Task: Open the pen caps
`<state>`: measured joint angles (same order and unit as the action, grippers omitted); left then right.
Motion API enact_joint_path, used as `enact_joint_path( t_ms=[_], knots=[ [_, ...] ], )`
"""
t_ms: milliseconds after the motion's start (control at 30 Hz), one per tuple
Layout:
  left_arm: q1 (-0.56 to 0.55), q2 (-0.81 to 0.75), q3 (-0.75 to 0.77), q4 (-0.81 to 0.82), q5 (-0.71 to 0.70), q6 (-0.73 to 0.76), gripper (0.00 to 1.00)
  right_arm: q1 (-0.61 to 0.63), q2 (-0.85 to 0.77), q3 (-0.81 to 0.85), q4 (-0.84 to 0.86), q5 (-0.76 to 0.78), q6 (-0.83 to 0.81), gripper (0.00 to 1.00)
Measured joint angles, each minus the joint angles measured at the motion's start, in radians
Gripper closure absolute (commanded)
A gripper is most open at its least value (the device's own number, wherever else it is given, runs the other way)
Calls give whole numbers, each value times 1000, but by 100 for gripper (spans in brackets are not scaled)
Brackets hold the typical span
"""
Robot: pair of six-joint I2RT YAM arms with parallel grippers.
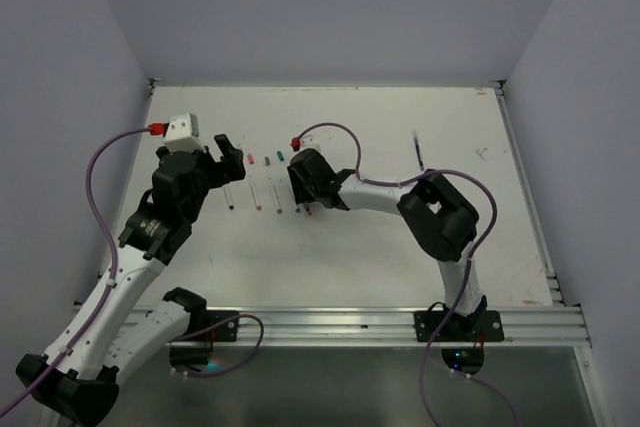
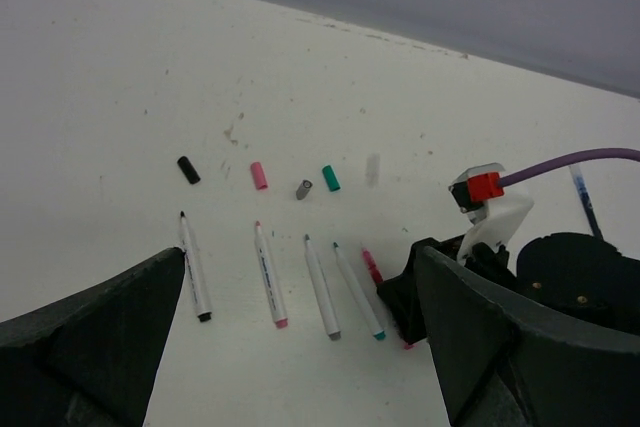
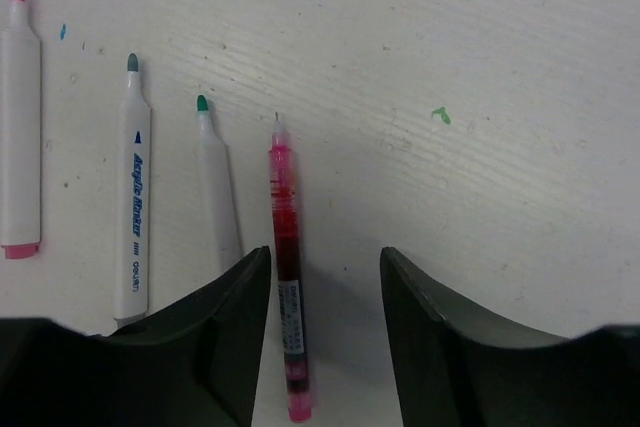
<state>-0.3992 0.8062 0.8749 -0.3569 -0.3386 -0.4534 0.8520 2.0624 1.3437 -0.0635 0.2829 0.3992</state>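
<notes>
L arm (image 1: 150, 232) stretched fwd from near-left base. R arm (image 1: 440, 212) folded, forearm reaching left. Grey-tip marker (image 3: 133, 197) reads "Acrylic Marker". R tool (image 3: 323, 257): jaws apart, astride red pen (image 3: 285, 267) lying flat on desk (image 1: 400, 117); contact unclear. L tool (image 1: 228, 159): jaws wide apart, empty, over pen row. Just beyond row, loose: black cap (image 2: 188, 169), pink cap (image 2: 259, 175), grey cap (image 2: 304, 189), green cap (image 2: 331, 178).

Left gripper (image 1: 226, 161) hovers, jaws spread wide — left arm (image 1: 150, 237) stretched forward; right gripper (image 3: 325, 267) points down, jaws parted, right arm (image 1: 440, 217) folded leftward.
</notes>
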Motion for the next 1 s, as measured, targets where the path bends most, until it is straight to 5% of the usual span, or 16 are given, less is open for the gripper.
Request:
enact_joint_path(
  t_ms=[133, 333, 567, 1000],
  knots=[
    [0, -7, -29, -4, -6, 19, 0, -15, -106, -66, -36, 31, 9, 28],
    [0, -11, -52, -5, -6, 39, 0, -140, -386, -221, -100, 127, 42, 22],
    [2, -10, -54, -5, 0, 53, 0, -359, -567, -425, -196, 191, 114, 28],
    [6, 4, -55, -4, 39, 54, 0, -552, -576, -552, -252, 71, 166, 47]
  ],
)
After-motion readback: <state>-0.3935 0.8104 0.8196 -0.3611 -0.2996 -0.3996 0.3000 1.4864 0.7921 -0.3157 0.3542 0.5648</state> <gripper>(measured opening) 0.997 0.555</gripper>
